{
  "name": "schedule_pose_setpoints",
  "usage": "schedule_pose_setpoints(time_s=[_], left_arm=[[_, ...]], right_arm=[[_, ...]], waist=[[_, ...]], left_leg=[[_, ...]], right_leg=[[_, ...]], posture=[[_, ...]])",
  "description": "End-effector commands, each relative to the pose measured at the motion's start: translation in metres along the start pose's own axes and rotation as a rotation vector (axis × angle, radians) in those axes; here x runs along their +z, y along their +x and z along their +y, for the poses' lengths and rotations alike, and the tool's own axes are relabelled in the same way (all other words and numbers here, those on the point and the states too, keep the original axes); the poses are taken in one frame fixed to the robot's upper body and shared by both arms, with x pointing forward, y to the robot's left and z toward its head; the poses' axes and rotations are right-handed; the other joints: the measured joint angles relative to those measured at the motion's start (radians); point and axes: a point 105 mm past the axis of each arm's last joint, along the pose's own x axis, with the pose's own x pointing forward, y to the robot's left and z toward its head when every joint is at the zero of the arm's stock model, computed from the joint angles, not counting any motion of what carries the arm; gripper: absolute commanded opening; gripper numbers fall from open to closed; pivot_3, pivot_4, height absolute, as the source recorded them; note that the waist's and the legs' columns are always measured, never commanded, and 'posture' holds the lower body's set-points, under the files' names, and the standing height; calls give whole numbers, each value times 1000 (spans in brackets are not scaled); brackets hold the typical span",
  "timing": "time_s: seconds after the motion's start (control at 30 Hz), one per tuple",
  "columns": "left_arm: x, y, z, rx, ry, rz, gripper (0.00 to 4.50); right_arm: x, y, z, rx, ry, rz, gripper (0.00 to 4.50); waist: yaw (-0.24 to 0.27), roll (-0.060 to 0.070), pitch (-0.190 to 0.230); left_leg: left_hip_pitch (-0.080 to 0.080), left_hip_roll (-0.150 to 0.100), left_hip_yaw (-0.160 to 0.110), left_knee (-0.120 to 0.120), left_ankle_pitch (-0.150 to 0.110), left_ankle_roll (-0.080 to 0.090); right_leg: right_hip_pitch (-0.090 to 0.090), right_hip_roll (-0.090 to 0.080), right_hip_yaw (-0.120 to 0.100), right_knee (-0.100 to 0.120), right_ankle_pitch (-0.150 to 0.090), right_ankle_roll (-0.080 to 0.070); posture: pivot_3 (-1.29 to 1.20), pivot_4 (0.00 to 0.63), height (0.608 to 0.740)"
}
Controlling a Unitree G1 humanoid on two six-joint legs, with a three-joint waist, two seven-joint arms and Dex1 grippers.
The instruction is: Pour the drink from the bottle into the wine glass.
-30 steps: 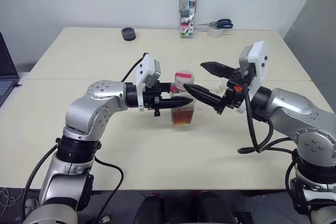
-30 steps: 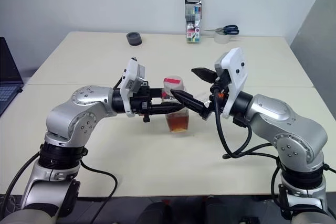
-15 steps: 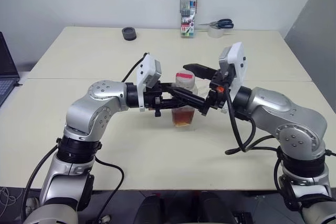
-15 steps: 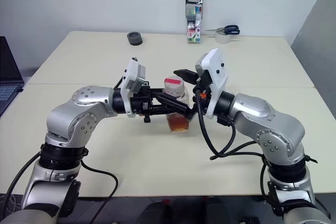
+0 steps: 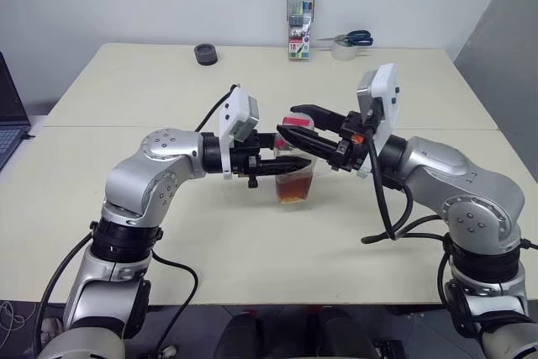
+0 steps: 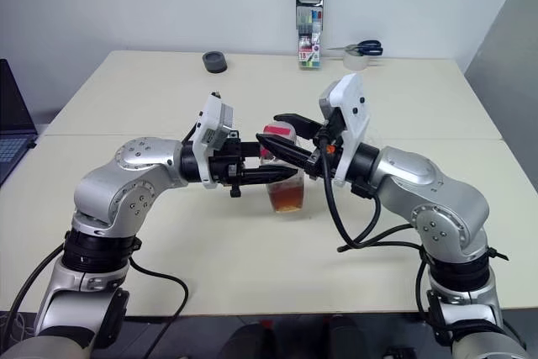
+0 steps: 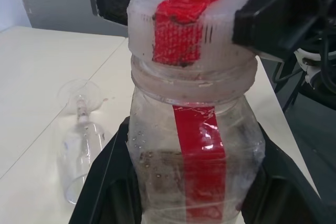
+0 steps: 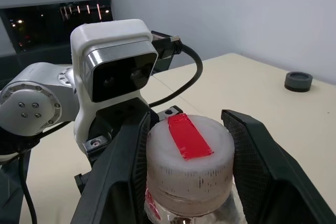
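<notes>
We see a pale cream table [image 5: 168, 233] from above, with two robot arms meeting near its middle. The bottle [image 5: 294, 161], clear plastic with a red label strip, is held upright above the centre of the table, and the drink [image 5: 293, 187], a tea-brown liquid, fills its lower part.

The left gripper [image 5: 290, 166] reaches in from the left, level with the tabletop, and its two black fingers are clamped on the body of the bottle, one on each side. In the left wrist view the bottle [image 7: 197, 145] sits snug between those fingers.

The right gripper [image 5: 296, 124] comes in from the right, slightly higher. Its fingers stand on either side of the cap [image 8: 189, 163], a whitish ribbed lid with a red strip across its top. In the right wrist view the fingers stand close beside the cap, one on each side, but we cannot tell whether the grip is fully made.

The wine glass [image 7: 79, 140] lies on its side on the table just beyond the bottle, seen in the left wrist view with its round foot away from the camera.

Along the far edge of the table we see a small dark round object [image 5: 206, 54], an upright pack of markers [image 5: 300, 33], scissors [image 5: 351, 38] and a roll of tape [image 5: 344, 51]. A laptop's corner [image 5: 10, 119] shows at the left edge.
</notes>
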Motion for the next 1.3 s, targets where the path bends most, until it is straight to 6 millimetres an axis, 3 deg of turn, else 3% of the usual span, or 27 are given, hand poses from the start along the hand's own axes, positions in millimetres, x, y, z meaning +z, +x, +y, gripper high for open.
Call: schedule_pose_setpoints(time_s=[0.03, 0.17, 0.27, 0.43, 0.67, 0.9, 1.03, 1.17, 1.3], left_arm=[[11, -5, -19, -98, 46, -23, 1834], [16, -12, -37, -212, 56, -12, 1834], [15, -15, -32, -190, 64, 6, 1834], [11, -20, -18, -103, 61, 16, 1834], [9, -19, -11, -38, 52, -8, 1834], [6, -13, -13, -31, 42, -25, 1834], [7, -9, -14, -38, 38, -34, 1834], [9, -7, -14, -47, 42, -42, 1834], [10, -8, -15, -49, 45, -40, 1834]], right_arm=[[13, -6, 10, 134, -62, -2, 1835], [14, -7, 15, 303, -103, 51, 1835], [21, -6, 7, 319, -136, 57, 1835], [31, -17, -7, 278, -224, 71, 1835], [50, -24, -6, 228, -311, 53, 1835], [61, -26, -9, 137, -67, -17, 1835], [53, -24, 7, 147, -189, 33, 1835], [60, -17, 4, 125, -360, 7, 1835], [66, -18, -10, 60, -216, -50, 1835]], waist=[[-1, 0, 0], [-3, 0, 0], [-2, 0, 0], [1, 0, 0], [0, 0, 0], [0, 0, 0], [1, 0, 0], [0, 0, 0], [0, 0, 0]], left_leg=[[0, 0, 0, 0, 0, 0], [0, 0, 0, 0, 0, 0], [1, 0, 0, 0, 0, 1], [0, 0, 0, 0, 0, 1], [0, 0, -1, 0, 0, 1], [0, 0, -1, 0, 0, 0], [0, 0, -1, 0, 0, 0], [0, 0, 0, 0, 0, 1], [0, 0, 0, 0, 0, 0]], right_leg=[[0, 0, 0, 0, 0, 0], [0, 0, 0, 0, 0, 0], [0, 0, 0, 0, 0, 0], [0, 0, -1, -1, 0, 0], [0, 0, -1, -1, 0, 0], [0, -1, -1, 0, 0, 0], [0, -1, -1, -1, 0, 0], [0, -1, -1, 0, 0, 0], [0, -1, -1, 0, 0, 0]], posture=[[0, 150, 740], [0, 150, 740], [0, 150, 740], [0, 150, 740], [0, 150, 740], [0, 150, 740], [0, 150, 740], [0, 150, 740], [0, 150, 740]])
